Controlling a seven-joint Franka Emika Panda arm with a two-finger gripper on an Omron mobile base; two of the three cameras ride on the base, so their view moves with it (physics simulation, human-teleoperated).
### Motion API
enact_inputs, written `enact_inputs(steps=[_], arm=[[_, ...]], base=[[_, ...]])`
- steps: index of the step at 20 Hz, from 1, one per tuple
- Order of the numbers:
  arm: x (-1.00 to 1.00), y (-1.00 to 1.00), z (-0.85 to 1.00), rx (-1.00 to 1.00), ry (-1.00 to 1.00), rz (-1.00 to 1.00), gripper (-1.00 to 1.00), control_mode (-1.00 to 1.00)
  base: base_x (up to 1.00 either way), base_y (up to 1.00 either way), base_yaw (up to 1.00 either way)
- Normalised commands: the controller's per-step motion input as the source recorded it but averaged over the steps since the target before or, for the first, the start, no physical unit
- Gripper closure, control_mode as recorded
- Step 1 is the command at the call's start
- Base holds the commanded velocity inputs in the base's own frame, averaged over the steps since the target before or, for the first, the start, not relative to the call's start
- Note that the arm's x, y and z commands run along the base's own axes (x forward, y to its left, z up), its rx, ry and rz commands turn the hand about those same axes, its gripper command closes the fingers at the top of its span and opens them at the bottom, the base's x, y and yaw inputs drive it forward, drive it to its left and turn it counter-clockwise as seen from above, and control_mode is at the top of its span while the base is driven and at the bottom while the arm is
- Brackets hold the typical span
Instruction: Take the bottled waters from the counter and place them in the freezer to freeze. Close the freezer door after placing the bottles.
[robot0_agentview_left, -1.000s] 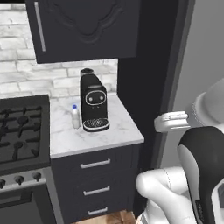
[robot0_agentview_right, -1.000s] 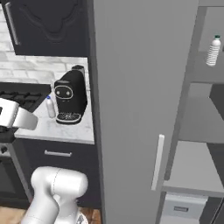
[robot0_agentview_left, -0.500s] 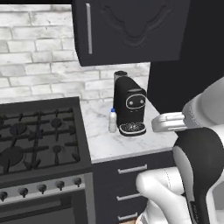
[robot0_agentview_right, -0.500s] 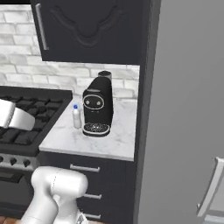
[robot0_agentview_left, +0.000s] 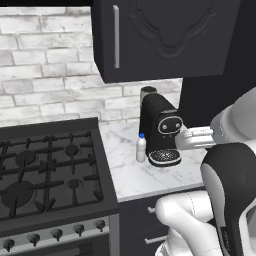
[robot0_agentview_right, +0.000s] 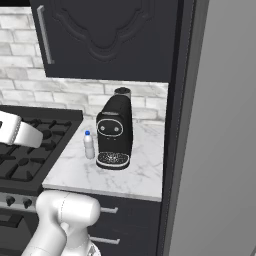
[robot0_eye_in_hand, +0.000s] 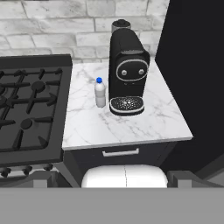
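A small whitish plastic water bottle with a blue cap (robot0_eye_in_hand: 100, 92) stands upright on the white marble-patterned table (robot0_eye_in_hand: 144, 124), just beside the left flank of a glossy black coffee machine (robot0_eye_in_hand: 127, 72) and well back from the front edge. It looks to be the bottle the task asks to be carried to the freezer, so it is likely the next thing to fetch. To the table's other side lies a black gas stove with cast grates (robot0_eye_in_hand: 28, 105); dark drawers (robot0_eye_in_hand: 122, 153) sit below, a dark wall cabinet (robot0_agentview_left: 165, 37) hangs above, and pale brick (robot0_agentview_left: 45, 65) lines the wall. The tall grey refrigerator side (robot0_agentview_right: 220, 150) rises at the right. The end effector (robot0_eye_in_hand: 112, 179) hangs well short of the bottle, fingers spread wide and empty, apparently ready for a reach.
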Motion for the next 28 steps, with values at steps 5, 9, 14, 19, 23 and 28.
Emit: enact_inputs(steps=[5,9,14,19,23,28], arm=[[0.00,0.00,0.00,0.00,0.00,0.00,-1.00,1.00],[0.00,0.00,0.00,0.00,0.00,0.00,-1.00,1.00],[0.00,0.00,0.00,0.00,0.00,0.00,-1.00,1.00],[0.00,0.00,0.00,0.00,0.00,0.00,-1.00,1.00],[0.00,0.00,0.00,0.00,0.00,0.00,-1.00,1.00],[0.00,0.00,0.00,0.00,0.00,0.00,-1.00,1.00]], base=[[0.00,0.44,0.00],[0.00,0.51,0.00],[-0.37,0.17,0.00],[-0.08,0.00,0.00],[-0.14,0.00,0.00],[-0.40,0.00,0.00]])
